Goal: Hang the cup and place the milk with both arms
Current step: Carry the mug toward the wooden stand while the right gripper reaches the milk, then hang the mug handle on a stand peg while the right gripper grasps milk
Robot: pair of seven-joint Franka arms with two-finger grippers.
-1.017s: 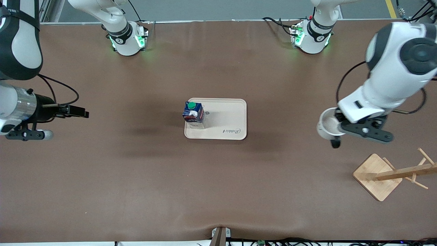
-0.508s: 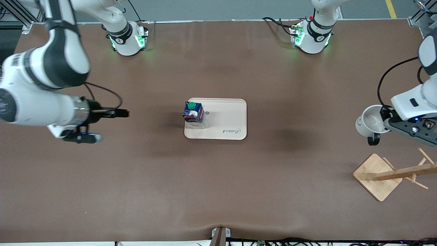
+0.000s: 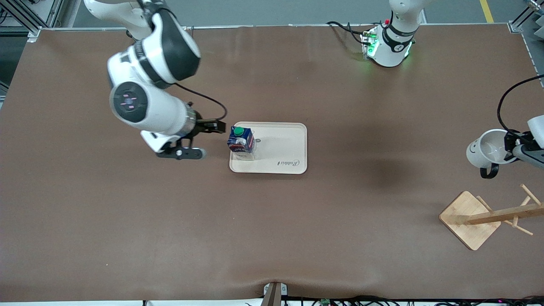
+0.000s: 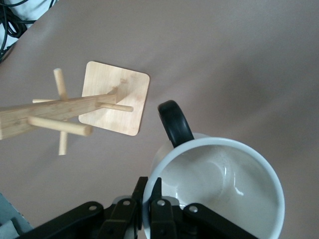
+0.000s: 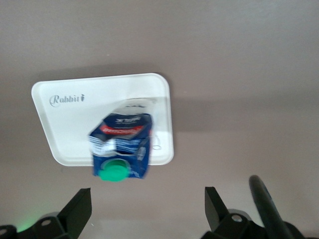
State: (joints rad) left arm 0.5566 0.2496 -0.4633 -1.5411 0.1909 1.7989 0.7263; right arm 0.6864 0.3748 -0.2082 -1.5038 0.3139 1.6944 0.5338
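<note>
milk (image 3: 241,142) upright on the beige tray (image 3: 284,144), at the tray's edge toward the right arm's end. right gripper (image 5: 145,206) up in the air just off that edge, at about 9 o'clock from the carton in front view, fingers spread wide w/ nothing between. left gripper (image 4: 148,199) clamped on the rim of the cup (image 3: 488,149), held aloft w/ its handle facing the wooden rack (image 3: 488,216), rack at roughly 6 o'clock from the cup.
</note>
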